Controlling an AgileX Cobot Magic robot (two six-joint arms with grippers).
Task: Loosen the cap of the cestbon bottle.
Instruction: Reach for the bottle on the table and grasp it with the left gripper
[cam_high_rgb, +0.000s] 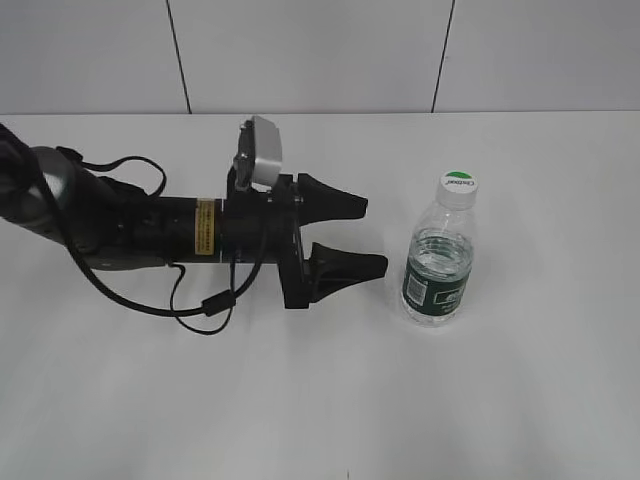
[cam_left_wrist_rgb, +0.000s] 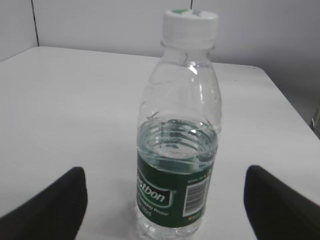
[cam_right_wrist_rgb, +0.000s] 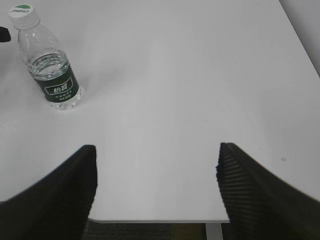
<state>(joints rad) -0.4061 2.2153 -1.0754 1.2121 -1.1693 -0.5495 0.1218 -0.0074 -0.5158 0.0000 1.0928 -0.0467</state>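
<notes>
The cestbon bottle (cam_high_rgb: 437, 262) stands upright on the white desk (cam_high_rgb: 520, 400), its cap (cam_high_rgb: 458, 189) seemingly fully seated. The left tool (cam_high_rgb: 365, 238) lies just beside it, released and aimed at the body: the approach step. Next it likely must close on the body. The right tool (cam_right_wrist_rgb: 156, 187) waits released, well apart. The label reads "stbon" and "Water"; the cap's lettering reads "Cestbon".

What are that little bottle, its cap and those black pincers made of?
The bottle looks like thin clear plastic: you see water and ribs through it, with a glossy green label. The cap seems matte white plastic, green on top. The right tool's fingers look like black rubber or plastic, with fine ridges.
</notes>
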